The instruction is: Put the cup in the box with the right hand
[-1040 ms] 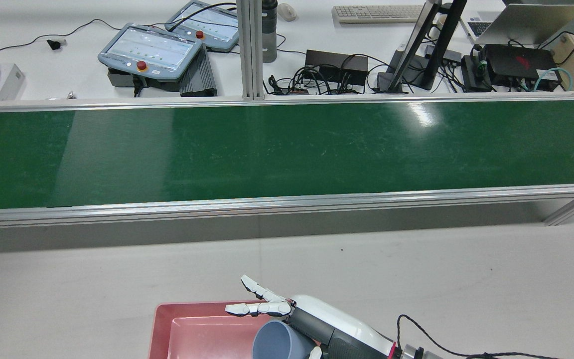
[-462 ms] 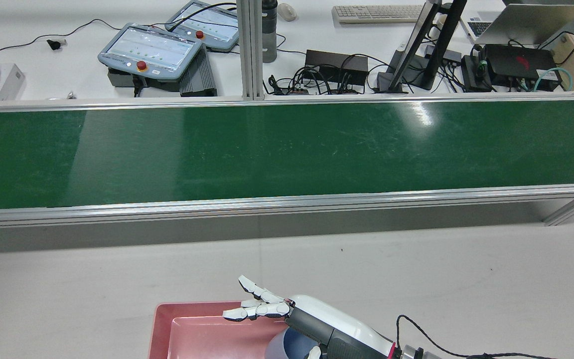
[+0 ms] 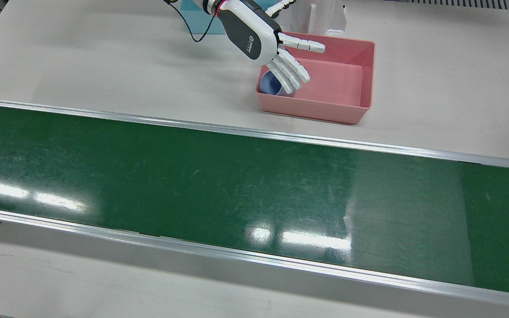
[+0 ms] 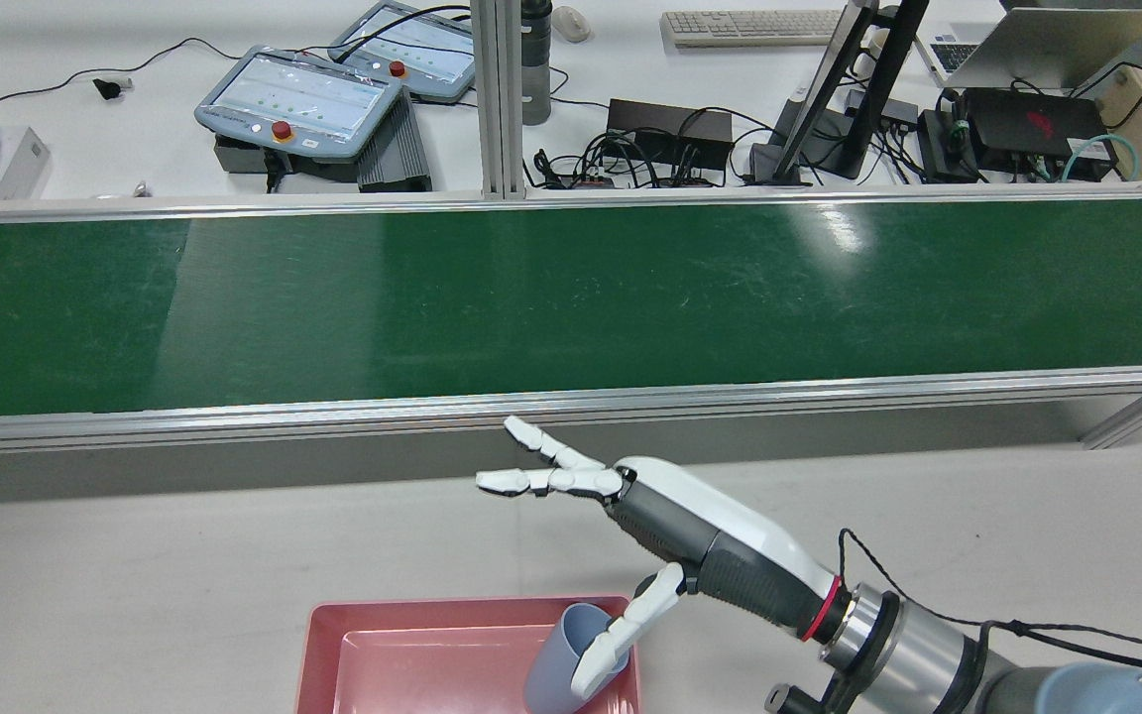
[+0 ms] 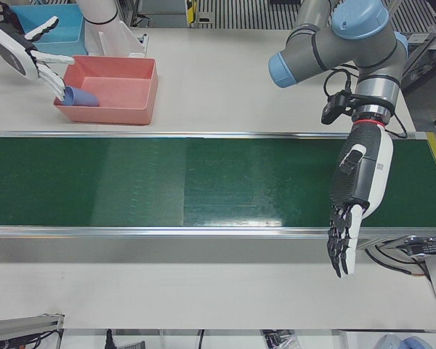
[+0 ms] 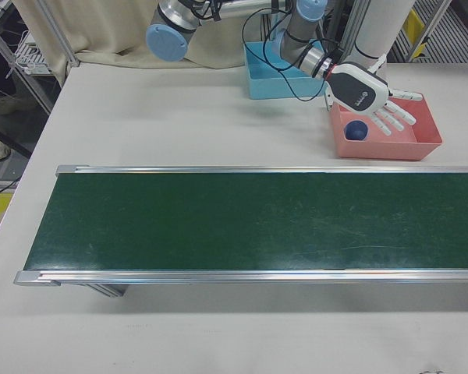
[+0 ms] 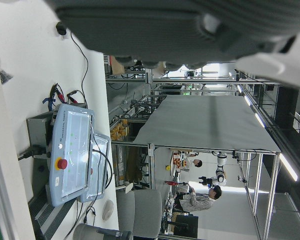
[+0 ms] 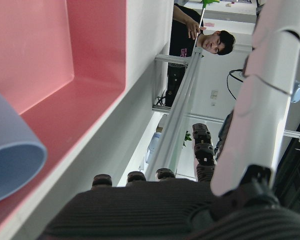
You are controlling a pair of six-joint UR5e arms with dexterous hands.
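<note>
Above the box's near corner, the right hand (image 4: 690, 540) hangs with its fingers (image 3: 290, 70) spread wide and holding nothing. The cup (image 4: 563, 662) sits just below them inside the box (image 3: 366, 75), leaning against the wall at the corner nearest the right arm, mouth tipped up and outward. From the rear view the thumb seems to lie across the cup's side, but whether it touches I cannot tell; the other fingers stretch well clear toward the belt (image 3: 192, 176). By my reading the release is done and the step in hand is the withdrawal. The next move calls for lifting straight away so that the thumb does not catch the rim and tip the cup out. The left hand (image 5: 352, 211) hangs open over the belt's far side, well apart, holding nothing. The box stands on the bench (image 3: 104, 66).
</note>
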